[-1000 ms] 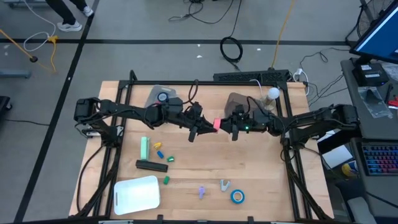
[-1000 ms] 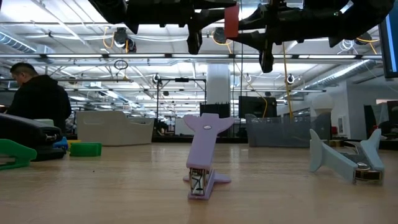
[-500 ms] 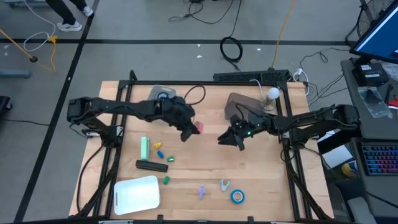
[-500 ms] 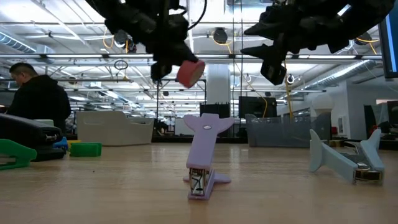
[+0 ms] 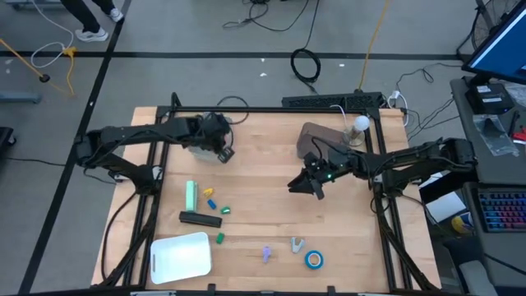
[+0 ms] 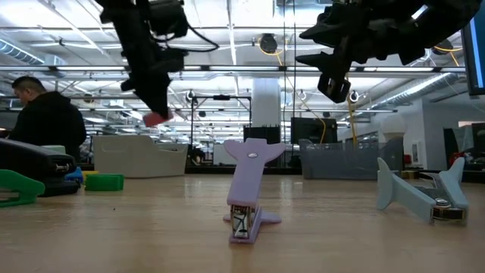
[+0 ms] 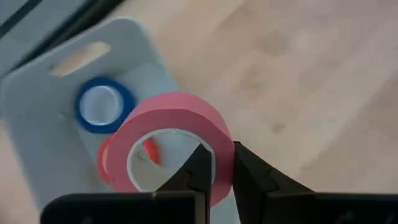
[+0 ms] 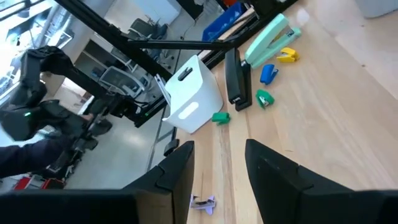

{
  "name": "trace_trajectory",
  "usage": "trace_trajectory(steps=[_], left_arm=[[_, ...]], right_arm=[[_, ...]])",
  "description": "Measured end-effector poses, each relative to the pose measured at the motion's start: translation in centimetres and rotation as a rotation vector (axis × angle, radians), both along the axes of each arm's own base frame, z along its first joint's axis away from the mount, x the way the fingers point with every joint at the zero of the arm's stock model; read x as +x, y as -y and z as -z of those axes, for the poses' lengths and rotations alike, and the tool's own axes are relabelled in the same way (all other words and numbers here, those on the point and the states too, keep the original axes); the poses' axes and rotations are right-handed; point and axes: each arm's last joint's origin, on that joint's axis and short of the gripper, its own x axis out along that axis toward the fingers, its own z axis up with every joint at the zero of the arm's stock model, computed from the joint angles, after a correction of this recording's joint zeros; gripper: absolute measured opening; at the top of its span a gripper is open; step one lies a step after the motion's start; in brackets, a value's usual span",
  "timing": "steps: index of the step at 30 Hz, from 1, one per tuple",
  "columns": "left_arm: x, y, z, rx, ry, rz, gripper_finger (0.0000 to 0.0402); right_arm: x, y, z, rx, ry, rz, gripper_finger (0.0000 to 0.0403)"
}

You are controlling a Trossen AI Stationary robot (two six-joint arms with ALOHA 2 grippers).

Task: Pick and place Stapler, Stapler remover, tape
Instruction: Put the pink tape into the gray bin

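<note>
Pink-red tape roll, pale core, in left pincer

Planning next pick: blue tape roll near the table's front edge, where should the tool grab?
Come straight down on the blue tape roll: it lies flat, hole up. One finger in the hole, one outside, pinching the wall on the side away from the grey remover beside it. The left tool holds the red roll likewise.

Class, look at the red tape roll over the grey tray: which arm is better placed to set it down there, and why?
The left. Its tool is shut on the red tape roll, directly above the grey tray that holds a blue roll. The right tool is open, holding nothing, at mid-table.
</note>
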Motion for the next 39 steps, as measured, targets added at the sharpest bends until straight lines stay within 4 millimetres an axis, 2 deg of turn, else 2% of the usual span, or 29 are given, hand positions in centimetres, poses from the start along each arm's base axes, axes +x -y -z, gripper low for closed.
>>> trace_trajectory(steps=[4,9,14,19,28,39], left_arm=[[-0.5,-2.9,0.4,0.027,0.007,-0.057,0.0038],[-1.0,-6.2,1.5,-0.02,0.029,-0.083,0.0038],[-1.6,-8.5,2.8,-0.055,0.027,-0.119,0.0039],[-1.6,-9.2,3.8,-0.056,-0.013,-0.135,0.0039],[-0.3,-9.7,6.1,-0.068,-0.056,-0.104,0.0039],[0.2,-10.2,7.6,-0.079,-0.091,-0.097,0.0039]], right_arm=[[0.0,0.0,-0.1,0.0,0.005,0.002,0.0134],[0.0,0.0,-0.1,0.017,0.001,0.006,0.0133],[0.0,0.0,-0.1,0.018,0.008,0.01,0.0133],[0.1,0.1,-0.2,0.01,0.011,0.041,0.0132],[0.1,0.2,-0.2,-0.004,0.013,0.083,0.0132],[0.1,0.2,-0.2,0.004,0.01,0.088,0.013]])
